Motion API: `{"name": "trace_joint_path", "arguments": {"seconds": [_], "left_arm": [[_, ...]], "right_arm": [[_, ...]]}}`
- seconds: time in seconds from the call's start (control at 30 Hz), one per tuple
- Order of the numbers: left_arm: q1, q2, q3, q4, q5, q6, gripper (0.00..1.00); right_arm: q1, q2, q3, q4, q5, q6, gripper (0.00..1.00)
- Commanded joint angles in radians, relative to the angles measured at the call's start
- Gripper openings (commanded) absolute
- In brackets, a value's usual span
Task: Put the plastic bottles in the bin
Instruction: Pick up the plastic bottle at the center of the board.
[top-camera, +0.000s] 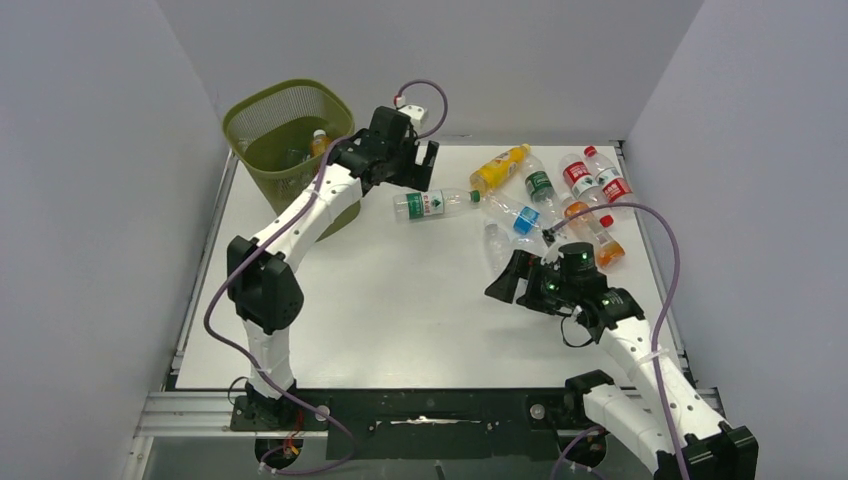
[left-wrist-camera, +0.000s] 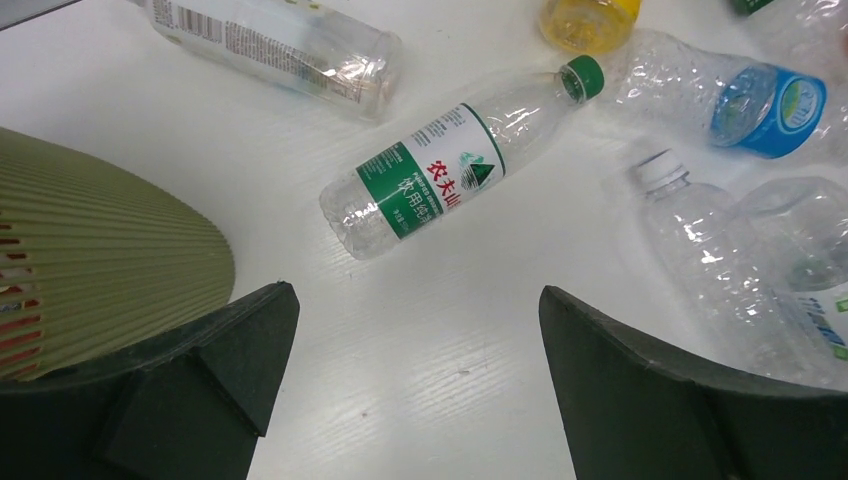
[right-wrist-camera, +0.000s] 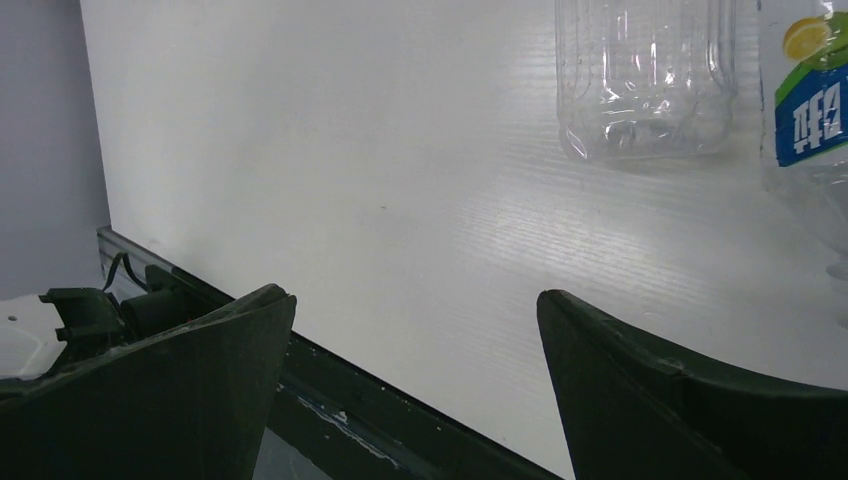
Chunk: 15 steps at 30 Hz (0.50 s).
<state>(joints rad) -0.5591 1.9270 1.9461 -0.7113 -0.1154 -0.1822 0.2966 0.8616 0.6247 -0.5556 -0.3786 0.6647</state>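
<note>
Green-labelled bottle (left-wrist-camera: 430, 185) is seen lying slantwise just beyond the left gripper (left-wrist-camera: 415, 292), whose jaws are spread wide, empty.

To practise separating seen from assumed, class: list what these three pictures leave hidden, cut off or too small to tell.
Top view: how many bottles lie in the bin; its own wall and the left arm hide most of the inside.
Right wrist view: the cap end of the clear bottle, cut off by the top edge.
Right wrist view: the blue-labelled bottle, cut by the right edge.
</note>
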Motion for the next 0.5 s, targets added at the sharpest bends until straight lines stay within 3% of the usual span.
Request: {"name": "trace_joint_path", "arguments": {"seconds": [0.0,0.47], "left_arm": [[0.017,0.027,-0.028,0.146,0.044,0.114,0.93],[0.043,0.157,-0.066,0.226,0.167,0.272,0.92]], "right_arm": [[0.01,-0.057,0.01,0.02,0.049,0.081,0.98],[0.021,0.015,0.06,0.028,0.068,0.105,0.98]]}}
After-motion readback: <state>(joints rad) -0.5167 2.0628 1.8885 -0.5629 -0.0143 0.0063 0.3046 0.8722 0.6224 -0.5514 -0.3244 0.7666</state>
